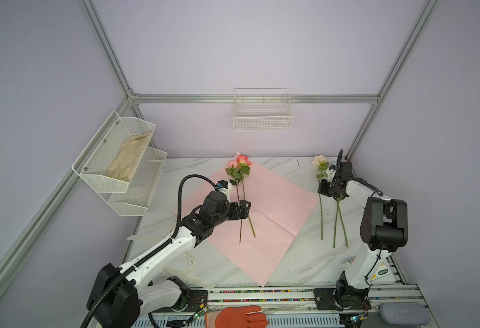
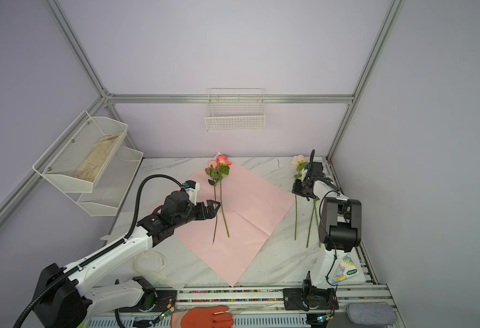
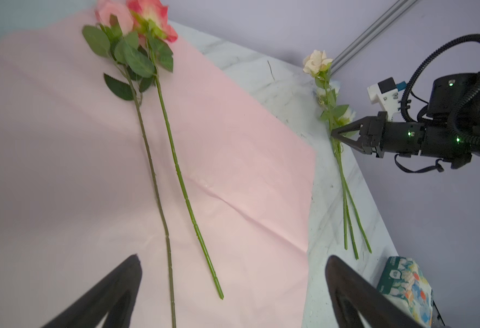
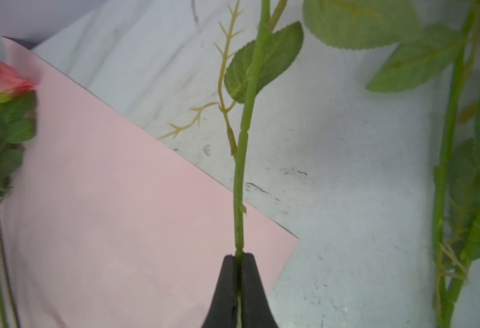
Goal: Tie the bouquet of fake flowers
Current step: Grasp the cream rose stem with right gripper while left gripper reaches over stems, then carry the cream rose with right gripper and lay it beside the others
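On the marble table (image 1: pixel 298 261), a sheet of pink wrapping paper (image 1: pixel 275 215) lies as a diamond. The left gripper (image 1: pixel 246 205), jaws spread wide, hovers over two pink roses (image 1: pixel 240 167) on the paper. Beside the sheet, the right gripper (image 4: pixel 239 256) pinches a green rose stem (image 4: pixel 243 170).

Lab test cell, aluminium frame (image 1: pixel 256 98), lilac walls (image 1: pixel 233 42)

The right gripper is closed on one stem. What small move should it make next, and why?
Probably lift the stem slightly with the right gripper and carry it toward the pink paper: the jaws pinch it, and two roses already lie there.
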`<state>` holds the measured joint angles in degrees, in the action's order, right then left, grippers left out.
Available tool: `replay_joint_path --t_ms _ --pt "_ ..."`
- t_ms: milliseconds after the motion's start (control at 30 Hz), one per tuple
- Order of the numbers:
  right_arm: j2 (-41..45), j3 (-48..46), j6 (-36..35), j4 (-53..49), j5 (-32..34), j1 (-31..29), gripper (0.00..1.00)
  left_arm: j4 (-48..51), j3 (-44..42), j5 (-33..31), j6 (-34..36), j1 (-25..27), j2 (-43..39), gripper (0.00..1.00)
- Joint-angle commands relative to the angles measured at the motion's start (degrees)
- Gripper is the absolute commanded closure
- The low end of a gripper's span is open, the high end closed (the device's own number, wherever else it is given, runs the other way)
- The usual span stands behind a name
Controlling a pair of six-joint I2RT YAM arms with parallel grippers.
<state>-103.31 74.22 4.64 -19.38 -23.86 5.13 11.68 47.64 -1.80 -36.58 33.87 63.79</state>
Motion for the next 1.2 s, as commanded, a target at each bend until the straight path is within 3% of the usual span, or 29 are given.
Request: replay_joint_path --t_ms 0,133,300,400,567,867,1167 --pt "1.6 -0.6 -1.0 2.2 -17.1 -1.3 1.00 0.6 -2.4 -6.4 1.5 -0.5 -2.5 0.00" --pt "1.4 0.0 0.1 2.9 -22.1 -4.7 1.00 2.2 -3.7 -8.4 1.1 -1.2 -5.2 0.01" --pt "-1.8 2.2 7.5 7.3 -13.4 -16.2 0.99 6.8 -5.2 -16.1 -1.3 -2.8 -8.9 0.00" --pt "-5.0 3.3 15.7 14.8 -9.2 -22.5 0.99 8.0 -5.7 -15.4 -1.4 -5.0 -10.2 0.00" --pt "-14.1 10.5 24.1 17.0 -4.9 -28.1 0.99 9.5 -5.4 -12.2 -1.6 -7.0 -10.4 0.00" --pt "-27.0 23.8 24.5 11.6 -4.3 -33.9 0.98 9.7 -5.9 -10.4 -2.1 -7.2 -9.7 0.00" --pt "-30.3 27.5 23.3 9.3 -5.1 -36.9 0.94 10.0 -5.7 -10.0 -2.2 -7.4 -9.3 0.00"
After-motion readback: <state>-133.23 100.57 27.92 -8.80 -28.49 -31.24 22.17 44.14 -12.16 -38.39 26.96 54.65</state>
